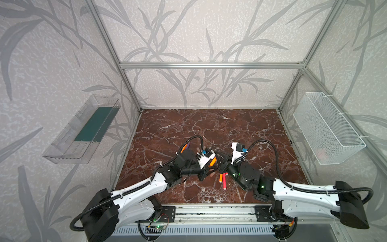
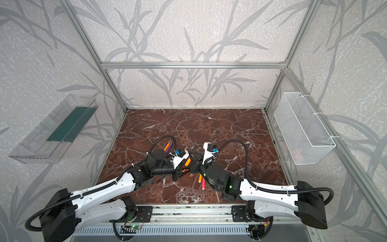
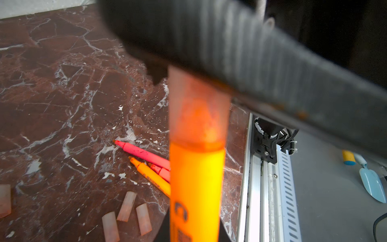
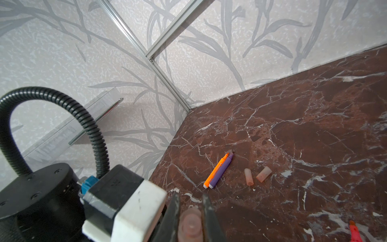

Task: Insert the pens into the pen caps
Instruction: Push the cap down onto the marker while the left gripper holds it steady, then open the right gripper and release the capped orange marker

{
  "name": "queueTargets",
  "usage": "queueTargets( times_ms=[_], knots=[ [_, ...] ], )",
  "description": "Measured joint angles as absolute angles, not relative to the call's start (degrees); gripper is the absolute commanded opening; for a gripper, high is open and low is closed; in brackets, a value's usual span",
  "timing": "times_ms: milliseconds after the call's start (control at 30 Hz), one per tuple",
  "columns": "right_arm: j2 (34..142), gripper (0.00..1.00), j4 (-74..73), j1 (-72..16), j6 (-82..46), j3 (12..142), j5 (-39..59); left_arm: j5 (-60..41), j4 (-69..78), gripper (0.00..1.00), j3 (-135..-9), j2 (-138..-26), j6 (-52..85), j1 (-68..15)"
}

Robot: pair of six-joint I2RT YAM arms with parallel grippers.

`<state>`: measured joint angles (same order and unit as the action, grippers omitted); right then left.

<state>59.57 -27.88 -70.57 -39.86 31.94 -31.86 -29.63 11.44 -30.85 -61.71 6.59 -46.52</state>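
Orange pen (image 3: 196, 188), black print illegible

A clear bin (image 1: 69, 134) and a white mesh basket (image 1: 326, 130) flank the marble tabletop (image 1: 188, 125).

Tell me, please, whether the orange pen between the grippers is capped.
Capped: the left wrist view shows the pale cap over the tip of the orange pen, rim against barrel.

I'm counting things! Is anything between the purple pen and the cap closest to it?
No, nothing. In the right wrist view, only bare table shows between the purple pen and that cap.
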Motion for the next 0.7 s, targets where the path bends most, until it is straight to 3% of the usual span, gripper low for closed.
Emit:
queueTargets(
  times_ms=[200, 300, 367, 700],
  knots=[
    [56.69, 0.24, -24.88, -71.59, -36.62, 31.77, -30.52, -29.06, 18.41, 0.0, -27.51, -60.95, 8.8, -48.38],
    [55.92, 0.44, -21.37, -73.08, -35.29, 30.81, -28.45, -24.14, 22.04, 0.0, -27.27, -61.08, 12.01, -46.68],
    [56.01, 0.51, -18.65, -73.95, -34.39, 30.2, -27.51, -21.37, 24.8, 0.0, -27.27, -61.14, 13.39, -45.25],
    [53.17, 0.61, -14.22, -74.11, -31.81, 29.21, -27.11, -17.89, 30.02, 0.0, -27.27, -63.55, 16.51, -45.25]
  ],
)
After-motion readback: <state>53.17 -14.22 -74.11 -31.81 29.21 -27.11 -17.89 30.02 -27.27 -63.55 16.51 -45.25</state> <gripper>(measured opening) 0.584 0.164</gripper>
